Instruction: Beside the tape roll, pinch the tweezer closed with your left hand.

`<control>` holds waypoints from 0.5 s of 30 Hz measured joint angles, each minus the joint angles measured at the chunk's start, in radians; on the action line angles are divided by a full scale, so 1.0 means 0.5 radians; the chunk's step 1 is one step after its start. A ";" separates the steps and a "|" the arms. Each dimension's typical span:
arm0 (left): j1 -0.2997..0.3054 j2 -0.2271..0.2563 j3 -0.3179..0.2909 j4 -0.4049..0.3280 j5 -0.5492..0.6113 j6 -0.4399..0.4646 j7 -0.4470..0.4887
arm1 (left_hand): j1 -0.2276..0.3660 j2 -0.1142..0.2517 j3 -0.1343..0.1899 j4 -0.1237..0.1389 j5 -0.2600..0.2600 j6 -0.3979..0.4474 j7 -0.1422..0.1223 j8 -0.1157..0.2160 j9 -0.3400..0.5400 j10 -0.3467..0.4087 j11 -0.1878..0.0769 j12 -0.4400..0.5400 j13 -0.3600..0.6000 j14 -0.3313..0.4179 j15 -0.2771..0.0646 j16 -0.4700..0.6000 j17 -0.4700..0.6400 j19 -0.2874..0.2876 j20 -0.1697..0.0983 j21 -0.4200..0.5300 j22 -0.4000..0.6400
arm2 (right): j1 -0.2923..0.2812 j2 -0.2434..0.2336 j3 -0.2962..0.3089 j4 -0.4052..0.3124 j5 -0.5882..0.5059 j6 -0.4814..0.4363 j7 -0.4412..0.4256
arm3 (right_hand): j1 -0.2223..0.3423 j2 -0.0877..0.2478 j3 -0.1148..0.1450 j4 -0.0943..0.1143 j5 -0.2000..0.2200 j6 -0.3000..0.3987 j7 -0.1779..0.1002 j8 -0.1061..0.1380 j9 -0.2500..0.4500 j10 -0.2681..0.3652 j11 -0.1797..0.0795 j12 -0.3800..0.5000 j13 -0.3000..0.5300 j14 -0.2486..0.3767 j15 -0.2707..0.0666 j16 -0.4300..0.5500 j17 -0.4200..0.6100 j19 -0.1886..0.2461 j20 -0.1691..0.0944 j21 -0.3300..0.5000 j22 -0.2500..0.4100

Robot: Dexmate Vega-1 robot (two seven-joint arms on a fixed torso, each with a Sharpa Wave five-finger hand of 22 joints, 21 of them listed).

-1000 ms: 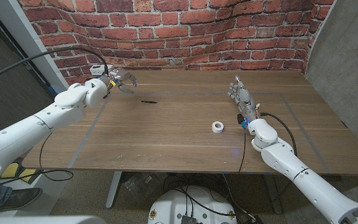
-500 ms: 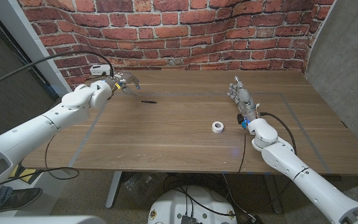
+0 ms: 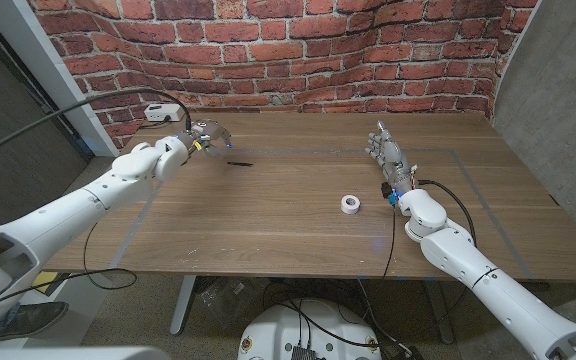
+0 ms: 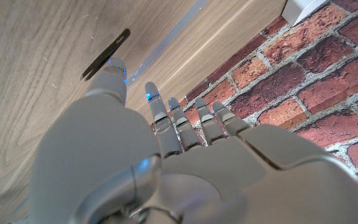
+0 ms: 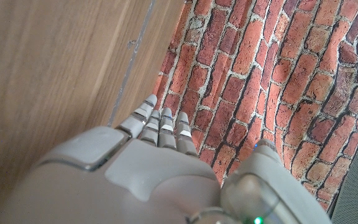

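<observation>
Your left hand [image 3: 206, 137] hovers at the far left of the tabletop [image 3: 268, 220], fingers [image 4: 166, 121] spread apart, holding nothing. The tweezer [image 3: 239, 162] lies flat on the wood at about 4 o'clock from that hand, just beside the fingertips, not touching. The tape roll [image 3: 350, 204] sits well apart from the tweezer, toward 4 o'clock, near your right arm. Your right hand [image 3: 386, 152] is at 1 o'clock from the roll, fingers straight and together, nothing held. A brick wall [image 3: 298, 50] runs behind.

No readable text (no labels)
</observation>
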 measured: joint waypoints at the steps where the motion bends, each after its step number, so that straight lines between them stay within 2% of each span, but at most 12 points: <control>1: -0.004 -0.008 0.005 0.013 -0.002 -0.007 0.009 | 0.011 -0.011 0.000 0.000 0.000 0.013 -0.001 0.000 0.000 0.008 -0.008 0.008 0.000 0.002 -0.002 0.000 0.000 0.006 0.006 0.000 0.000 | 0.000 0.000 0.000 -0.003 0.000 -0.003 -0.002 | 0.000 0.000 -0.005 -0.005 0.000 0.000 0.000 0.000 0.000 0.000 0.000 0.000 0.000 0.000 0.000 0.000 0.000 0.000 0.000 0.000 0.000; 8: -0.043 -0.061 0.045 0.106 -0.025 -0.039 0.031 | 0.021 -0.020 0.000 0.000 0.011 0.059 0.007 0.000 0.000 0.025 -0.024 0.008 0.000 0.012 -0.003 0.008 0.000 0.033 0.032 0.007 0.000 | -0.005 -0.005 0.000 -0.018 -0.002 -0.014 -0.012 | 0.000 0.000 -0.005 -0.005 0.000 0.000 0.000 0.000 0.000 0.000 0.000 0.000 0.000 0.000 0.000 0.000 0.000 0.000 0.000 0.000 0.008; 13: -0.072 -0.106 0.080 0.168 -0.050 -0.056 0.039 | 0.034 -0.006 0.000 0.000 0.019 0.171 0.020 0.000 0.000 0.070 -0.066 0.008 -0.010 0.026 -0.011 0.008 0.000 0.089 0.182 0.025 0.000 | -0.011 -0.015 0.004 -0.035 -0.003 -0.027 -0.017 | 0.000 0.000 -0.005 -0.005 0.000 0.000 0.000 -0.007 0.000 0.000 0.000 0.000 0.000 0.000 0.000 0.000 0.000 0.000 0.000 0.000 0.010; 15: -0.082 -0.123 0.094 0.193 -0.058 -0.056 0.043 | 0.026 0.017 0.000 0.000 0.019 0.184 0.020 0.000 0.000 0.070 -0.066 0.008 -0.010 0.026 -0.011 0.008 0.000 0.102 0.218 0.030 0.000 | -0.013 -0.018 0.006 -0.041 -0.003 -0.032 -0.018 | 0.000 0.000 -0.005 -0.005 0.000 0.000 0.000 -0.007 0.000 0.000 0.000 0.000 0.000 0.000 0.000 0.000 0.000 0.000 0.000 0.000 0.010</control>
